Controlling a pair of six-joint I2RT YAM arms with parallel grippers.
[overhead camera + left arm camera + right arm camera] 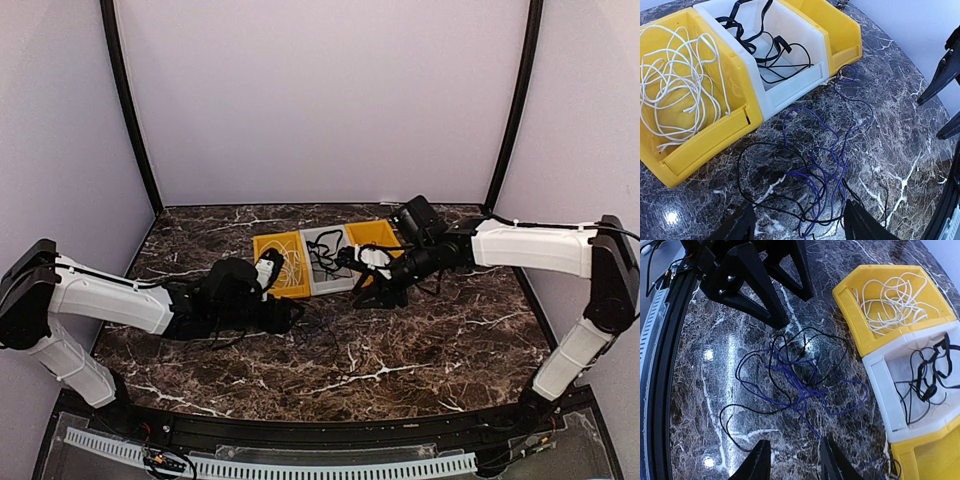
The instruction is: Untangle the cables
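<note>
One blue cable (840, 160) and one black cable (738, 167) are seen tangled before the white bin (795, 82); left gripper (797, 225) and right gripper (792, 462) are parted, empty.

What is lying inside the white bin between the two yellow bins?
Only tangled black cords show inside the white bin. The floor directly under their loops shows through.

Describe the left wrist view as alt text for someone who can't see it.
A blue cable and a loose black cable lie tangled on the marble table, ahead of the open left end effector. Beyond them, a yellow bin holds a white cable; the white bin beside it holds a second black cable.
</note>
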